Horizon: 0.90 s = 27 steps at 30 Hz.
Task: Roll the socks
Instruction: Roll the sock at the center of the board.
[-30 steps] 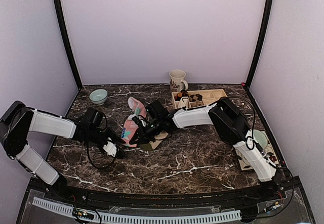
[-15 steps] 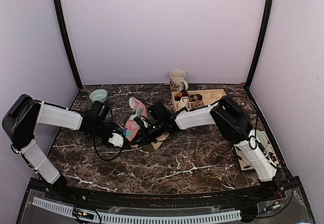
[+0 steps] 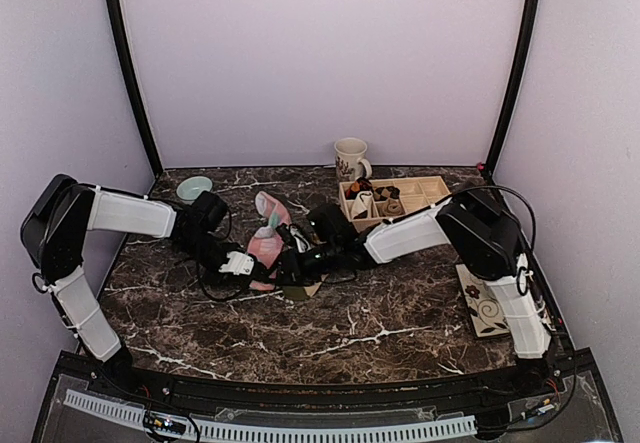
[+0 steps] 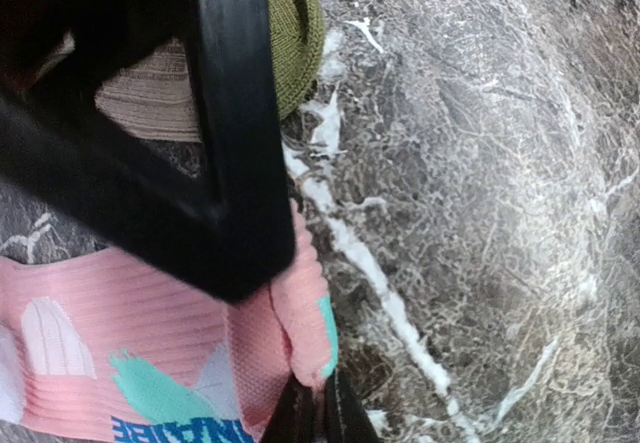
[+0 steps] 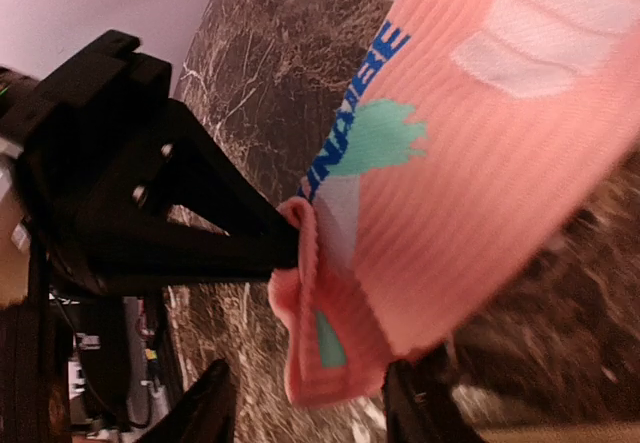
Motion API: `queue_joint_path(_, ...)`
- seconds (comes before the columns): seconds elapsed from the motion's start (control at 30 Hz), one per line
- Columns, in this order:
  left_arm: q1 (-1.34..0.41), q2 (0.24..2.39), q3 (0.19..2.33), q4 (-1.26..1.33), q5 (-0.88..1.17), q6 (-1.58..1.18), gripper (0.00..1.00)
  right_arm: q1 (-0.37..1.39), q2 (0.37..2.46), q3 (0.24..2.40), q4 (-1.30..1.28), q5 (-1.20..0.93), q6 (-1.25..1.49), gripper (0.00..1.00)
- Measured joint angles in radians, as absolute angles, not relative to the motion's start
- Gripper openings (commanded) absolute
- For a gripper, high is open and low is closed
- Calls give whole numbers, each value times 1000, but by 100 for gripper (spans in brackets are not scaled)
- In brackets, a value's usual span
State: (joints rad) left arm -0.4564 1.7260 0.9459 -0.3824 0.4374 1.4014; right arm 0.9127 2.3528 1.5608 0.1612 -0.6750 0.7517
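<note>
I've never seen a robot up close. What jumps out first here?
A bright pink sock lies in the middle of the dark marble table. The left claw pinches its folded edge, while the right claw stands open on either side of that fold. At the back stand a mug and a wooden tray.

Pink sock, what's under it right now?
Only marble table shows at the pink sock edge that the left gripper pinches. A tan sock lies just beyond, partly behind the right gripper. Whether it reaches under the pink fabric is hidden.
</note>
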Motion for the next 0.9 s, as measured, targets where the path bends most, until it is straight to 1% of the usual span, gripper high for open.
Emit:
queue_joint_path(0.07,-456,1726,949,-409,448,1370,8,913,2250,1402,246,-596,705,58)
queue_joint_path(0.23,-456,1782,1031,-516,479,1261,8,918,2030,1065,495,-434,504,57)
queue_joint_path(0.33,-453,1834,1093,-566,503,1202,8,937,1955,962,592,-381,325,54)
queue_joint_path(0.5,-451,1918,1202,-662,536,1121,7,1020,1928,957,587,-316,-8,50)
queue_joint_path(0.63,-442,1988,1291,-758,574,1083,5,1089,1929,1018,505,-284,-224,49)
queue_joint_path(0.9,-430,2064,1352,-1003,664,1110,4,1174,1930,1062,422,-188,-503,50)
